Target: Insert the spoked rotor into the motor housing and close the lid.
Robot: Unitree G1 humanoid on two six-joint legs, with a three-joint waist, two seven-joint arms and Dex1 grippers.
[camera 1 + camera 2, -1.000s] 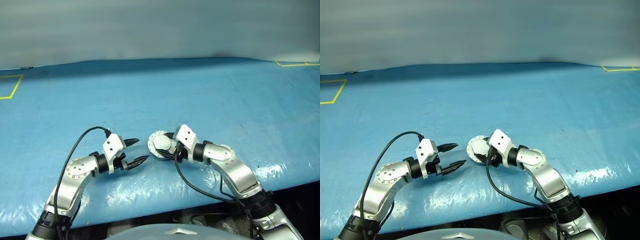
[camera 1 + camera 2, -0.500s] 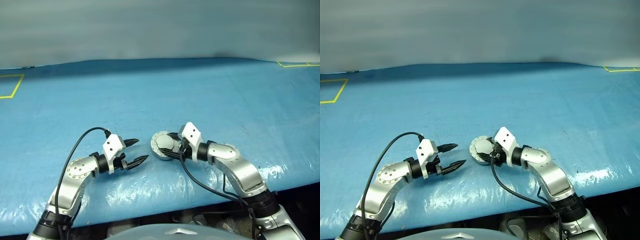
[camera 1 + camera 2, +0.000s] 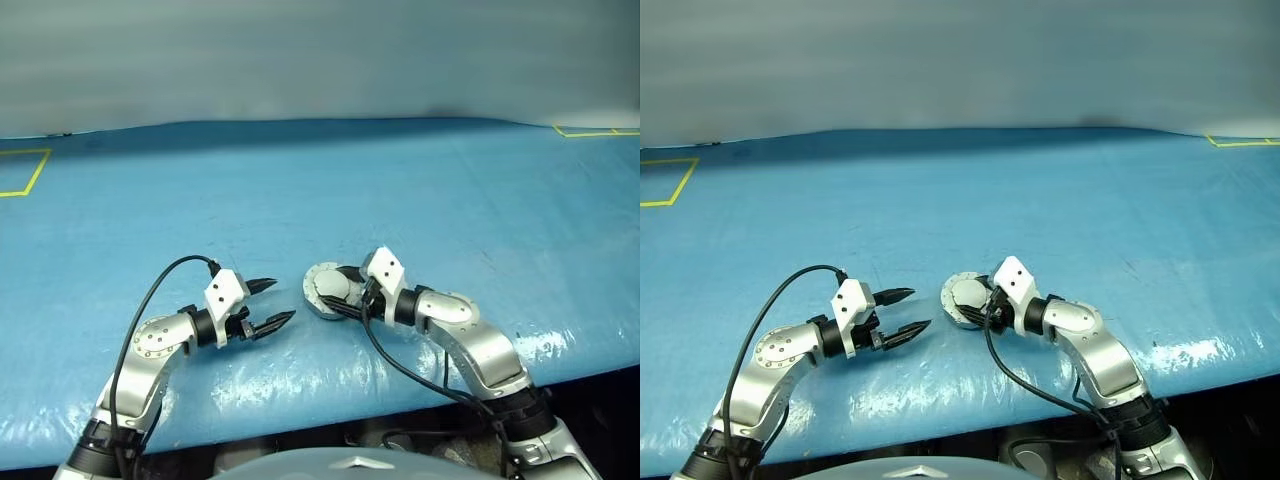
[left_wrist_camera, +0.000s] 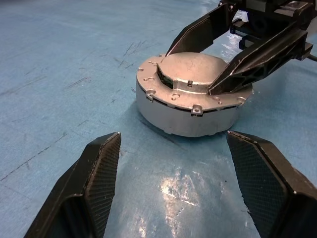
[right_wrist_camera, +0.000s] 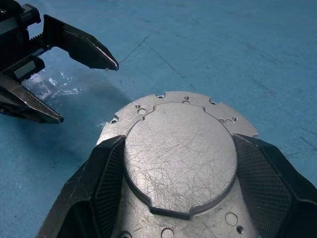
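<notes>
Blue sheeting covers the table (image 3: 420, 190), glossy near the front edge, with yellow tape marks at the far corners. Two arms reach in from the near edge, elbows out, forearms angled toward each other. One housing (image 4: 190, 96) sits on the sheet between them, closed, its plain grey lid (image 5: 178, 153) on top. The left gripper (image 3: 268, 304) hovers just beside it, fingers spread wide and holding nothing, pointing at it across a small gap. The right gripper (image 3: 335, 298) points slightly down, its two fingers (image 5: 106, 168) set against opposite edges of the lid's raised centre, clasping it.
</notes>
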